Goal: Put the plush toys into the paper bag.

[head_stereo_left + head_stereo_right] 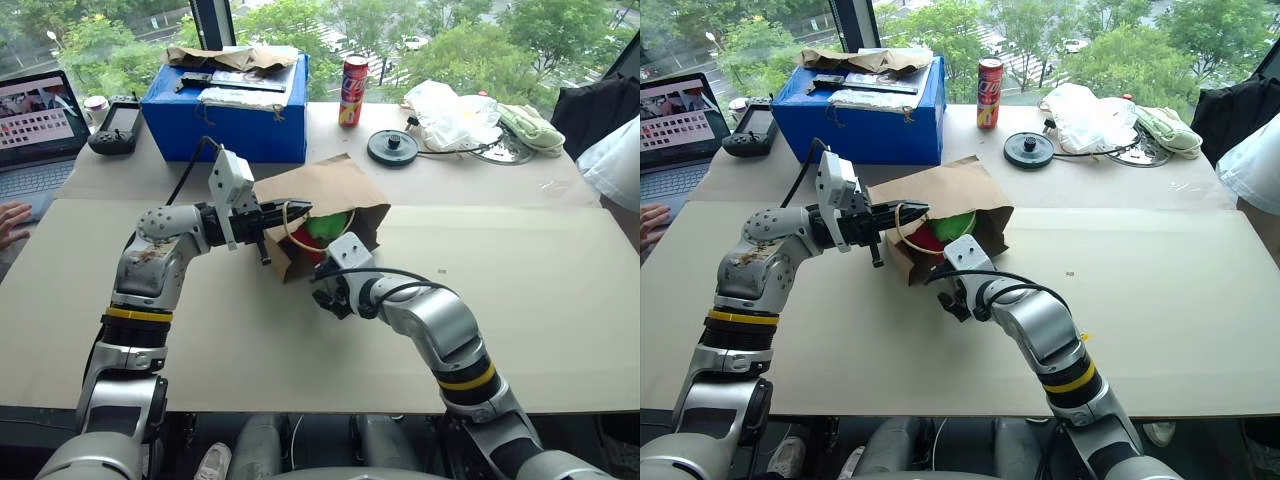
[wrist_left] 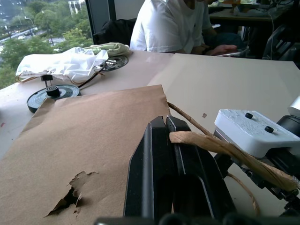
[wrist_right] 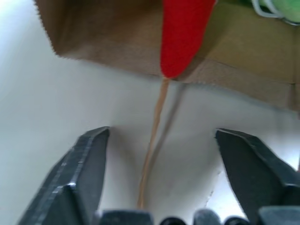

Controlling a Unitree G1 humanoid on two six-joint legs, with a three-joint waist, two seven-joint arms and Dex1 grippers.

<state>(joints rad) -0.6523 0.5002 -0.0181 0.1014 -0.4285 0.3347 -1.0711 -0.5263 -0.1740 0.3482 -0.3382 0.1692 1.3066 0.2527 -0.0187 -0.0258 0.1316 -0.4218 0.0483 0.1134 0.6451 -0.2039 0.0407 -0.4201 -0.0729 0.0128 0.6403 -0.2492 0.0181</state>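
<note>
The brown paper bag (image 1: pixel 330 188) lies on its side mid-table, its mouth toward me. My left gripper (image 1: pixel 300 208) is shut on the bag's upper rim by the paper handle (image 2: pixel 211 146) and holds the mouth up. Inside the mouth rest the round green plush toy (image 1: pixel 328 226) and, beside it, the red chili plush toy (image 3: pixel 183 37), whose tip reaches the bag's lower lip. My right gripper (image 3: pixel 161 135) hovers open just outside the mouth with nothing between its fingers. A thin handle string runs on the table under it.
Behind the bag stand a blue box (image 1: pixel 225 120), a red can (image 1: pixel 352 90), a black disc (image 1: pixel 392 147) and a white plastic bag (image 1: pixel 450 112). At far left are a laptop (image 1: pixel 35 130) and a person's hand (image 1: pixel 10 222). A seated person (image 2: pixel 168 23) is at the right end of the table.
</note>
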